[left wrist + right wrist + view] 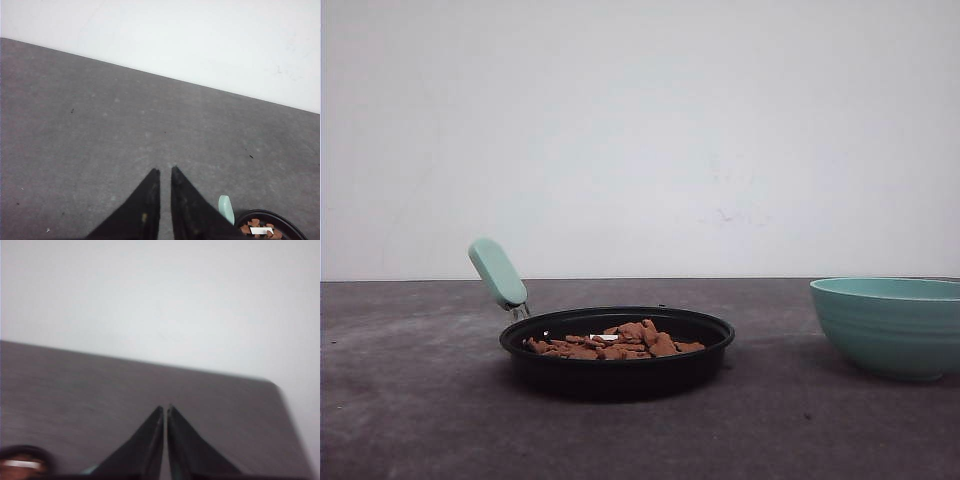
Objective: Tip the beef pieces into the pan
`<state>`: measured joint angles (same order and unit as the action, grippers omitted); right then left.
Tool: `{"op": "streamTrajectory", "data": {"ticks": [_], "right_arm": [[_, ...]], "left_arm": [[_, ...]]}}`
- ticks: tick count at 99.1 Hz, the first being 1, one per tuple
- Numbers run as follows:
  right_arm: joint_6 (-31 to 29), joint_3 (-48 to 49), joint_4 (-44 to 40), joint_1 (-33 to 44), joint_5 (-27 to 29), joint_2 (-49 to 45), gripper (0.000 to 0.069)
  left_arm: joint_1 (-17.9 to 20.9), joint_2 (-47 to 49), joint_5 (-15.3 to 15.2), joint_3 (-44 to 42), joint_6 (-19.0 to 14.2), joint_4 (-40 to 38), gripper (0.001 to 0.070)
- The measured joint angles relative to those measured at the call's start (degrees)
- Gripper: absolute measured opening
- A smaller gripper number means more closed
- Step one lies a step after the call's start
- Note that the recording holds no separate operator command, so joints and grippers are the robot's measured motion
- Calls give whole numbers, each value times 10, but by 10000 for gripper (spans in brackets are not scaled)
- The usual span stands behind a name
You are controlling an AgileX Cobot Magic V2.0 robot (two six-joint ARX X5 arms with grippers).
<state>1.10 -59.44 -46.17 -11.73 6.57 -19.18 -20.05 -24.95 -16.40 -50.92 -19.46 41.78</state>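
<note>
The black pan [617,365] sits at the middle of the dark table, its mint-green handle [497,271] pointing up and to the left. A low heap of reddish-brown beef pieces [618,342] lies inside it, with a small white scrap among them. In the left wrist view the pan [295,230], its handle [226,208] and some beef pieces [254,223] peek in beside my left gripper [165,171], which is shut on nothing over bare table. My right gripper [165,408] is also shut and empty, above the table; the pan's rim [22,451] shows blurred at the corner.
A teal ribbed bowl [892,325] stands at the right edge of the table, apart from the pan. A white wall rises behind the table. The table's far right corner [272,385] appears in the right wrist view.
</note>
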Motion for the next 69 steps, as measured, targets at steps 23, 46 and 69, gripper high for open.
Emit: {"op": "streamTrajectory", "data": {"ticks": [23, 46, 69], "right_arm": [[0, 223, 108, 54, 3, 115, 10], [-35, 466, 241, 97, -98, 187, 10], [-63, 552, 294, 99, -131, 189, 10]], "left_arm": [[0, 0, 0, 0, 0, 0, 14], [0, 1, 0, 0, 0, 0, 14], [0, 3, 0, 0, 0, 0, 14]]}}
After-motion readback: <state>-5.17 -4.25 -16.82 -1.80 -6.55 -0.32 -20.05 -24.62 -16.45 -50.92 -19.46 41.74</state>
